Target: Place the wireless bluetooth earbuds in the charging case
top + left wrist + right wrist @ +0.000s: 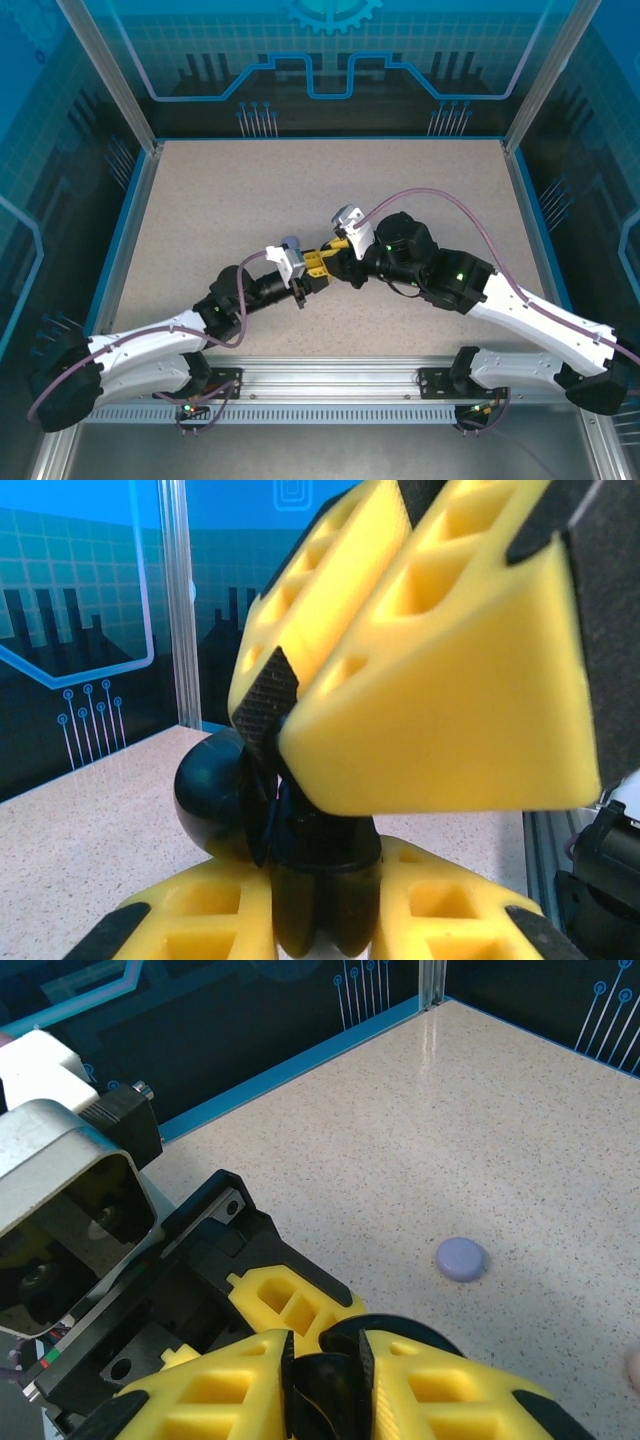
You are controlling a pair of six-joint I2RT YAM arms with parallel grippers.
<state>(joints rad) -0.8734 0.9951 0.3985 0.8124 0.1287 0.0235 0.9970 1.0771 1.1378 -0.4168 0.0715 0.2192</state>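
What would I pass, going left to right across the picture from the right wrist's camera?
Left arm's grey camera box → black object pinched in the left end effector → lilac round case → pink thing, cut off at the right edge.

Right gripper [323,1352] at bottom edge, yellow fingers [215,1388] part open around black rounded object [325,1400]. Left gripper [292,1305] faces it, yellow fingers holding same black object; black body and grey-white camera housing [60,1175] up left. Speckled beige table [400,1140] beyond. Lilac round case [460,1258] lies flat, well apart from both grippers. Pink object [633,1368] cut by right edge. Blue rim [300,1065] along far wall.
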